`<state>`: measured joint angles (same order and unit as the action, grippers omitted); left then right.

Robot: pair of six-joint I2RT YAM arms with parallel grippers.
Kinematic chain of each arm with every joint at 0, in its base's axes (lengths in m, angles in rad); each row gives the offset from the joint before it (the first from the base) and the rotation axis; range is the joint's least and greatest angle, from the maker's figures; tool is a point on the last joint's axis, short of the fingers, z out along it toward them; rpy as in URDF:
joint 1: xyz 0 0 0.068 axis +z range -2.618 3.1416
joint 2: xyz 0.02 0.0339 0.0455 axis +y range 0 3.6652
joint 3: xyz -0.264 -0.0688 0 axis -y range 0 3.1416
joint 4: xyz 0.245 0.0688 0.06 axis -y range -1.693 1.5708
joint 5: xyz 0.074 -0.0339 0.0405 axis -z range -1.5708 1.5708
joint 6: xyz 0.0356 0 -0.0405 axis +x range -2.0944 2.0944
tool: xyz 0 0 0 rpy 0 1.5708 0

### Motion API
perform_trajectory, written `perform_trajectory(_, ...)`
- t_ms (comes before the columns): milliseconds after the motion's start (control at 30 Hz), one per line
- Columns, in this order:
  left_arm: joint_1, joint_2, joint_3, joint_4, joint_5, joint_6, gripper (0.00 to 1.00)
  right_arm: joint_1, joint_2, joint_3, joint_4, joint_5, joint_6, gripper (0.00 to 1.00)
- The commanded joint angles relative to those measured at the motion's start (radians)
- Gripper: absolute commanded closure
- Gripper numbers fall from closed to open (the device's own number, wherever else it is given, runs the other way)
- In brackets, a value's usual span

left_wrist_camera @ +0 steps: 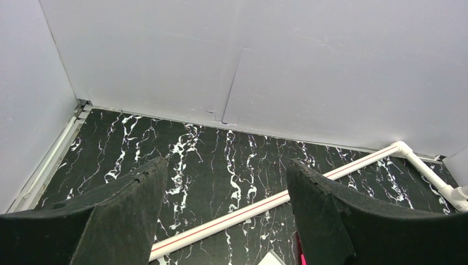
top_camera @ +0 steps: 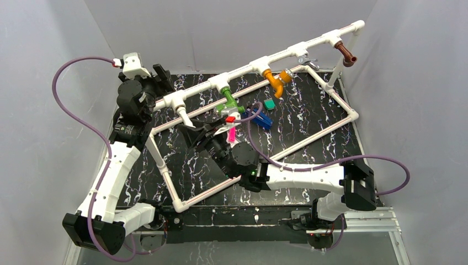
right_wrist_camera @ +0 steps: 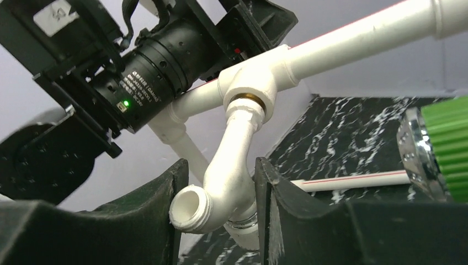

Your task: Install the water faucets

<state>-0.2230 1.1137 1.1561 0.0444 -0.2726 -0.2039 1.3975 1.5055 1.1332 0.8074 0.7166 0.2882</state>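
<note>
A long white pipe frame [top_camera: 249,64] stands on the black, white-veined table [top_camera: 309,130], its upper rail running slantwise from near left to far right. Four small bent plastic taps hang from tee fittings along that rail: a white plastic faucet [top_camera: 184,116] at the left end, then a green faucet [top_camera: 230,102], an orange faucet [top_camera: 276,81] and a brown faucet [top_camera: 346,54] at the far right end.

The right gripper [right_wrist_camera: 221,162] reaches up under the white plastic faucet, which sits in its white tee fitting [right_wrist_camera: 255,83] with a brass ring at the joint. The jaws stand on either side of its curved spout, very close, but I cannot tell whether they clamp it or stand free of it. The left gripper [left_wrist_camera: 226,165] hovers near the rail's left end, jaws spread wide with nothing between them.

A flat blue piece [top_camera: 264,121] lies on the table inside the frame, near the orange faucet.
</note>
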Motion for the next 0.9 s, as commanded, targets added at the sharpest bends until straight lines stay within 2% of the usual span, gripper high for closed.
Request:
perform_trajectory(0, 0.028, 0.132, -0.133, -0.337, -0.017, -0.008, 0.23, -0.028, -0.111, -0.002, -0.038, 0.25, 0.562, 0.99)
perform_trajectory(333, 0.028, 0.129, -0.133, -0.337, -0.017, -0.008, 0.23, -0.027, -0.088, 0.007, 0.004, 0.253, 0.549, 0.99)
perform_trajectory(700, 0.028, 0.13, -0.133, -0.336, -0.02, -0.006, 0.23, -0.031, -0.1, 0.019, -0.078, 0.204, 0.92, 0.99)
perform_trajectory(867, 0.028, 0.128, -0.133, -0.336, -0.022, -0.006, 0.23, -0.032, -0.097, 0.041, -0.078, 0.16, 0.964, 0.99)
